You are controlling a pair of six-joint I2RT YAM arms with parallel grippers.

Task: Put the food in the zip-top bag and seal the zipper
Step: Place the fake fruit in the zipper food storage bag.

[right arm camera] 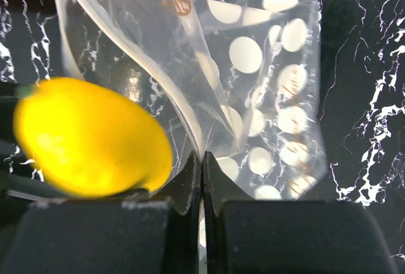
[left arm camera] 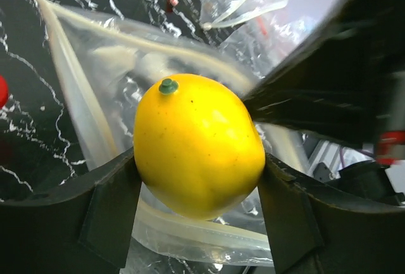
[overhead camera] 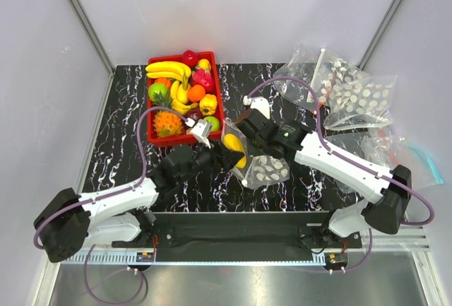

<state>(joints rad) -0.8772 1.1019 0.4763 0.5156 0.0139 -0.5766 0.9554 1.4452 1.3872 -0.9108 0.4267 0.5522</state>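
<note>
Over on the left, the red tray [overhead camera: 151, 133] sits on the black marbled table [overhead camera: 120, 152], loaded with toy fruit. The bananas [overhead camera: 168, 70] lie across its far end, the green apple [overhead camera: 158, 92] is at its left side, and the spiky pineapple [overhead camera: 168, 122] fills the near corner. None of those is being handled.

Moving in towards the middle, the left gripper [left arm camera: 199, 176] reaches away from the tray, and it has the yellow fruit [left arm camera: 199, 144] squeezed between both fingers [left arm camera: 114, 214], green stem cap pointing up. The wrist view puts that fruit right at the open mouth of the dotted bag [overhead camera: 267, 169]. The pale zipper [left arm camera: 66, 97] strip curves round behind and beneath the fruit, and the two lips are parted. Whether the fruit has crossed the rim I cannot tell.

On to the right side of the action: the right gripper [right arm camera: 202, 182] has its jaws pressed tight together, pinching one clear lip of the dotted bag and holding it up off the table. The dotted face hangs just beyond, with the yellow fruit just to the left of that pinch.

Far right, a heap of spare bags [overhead camera: 357, 94] lies crumpled at the table's back corner, and a blue-edged bag [overhead camera: 426, 157] rests near the right arm's base.
</note>
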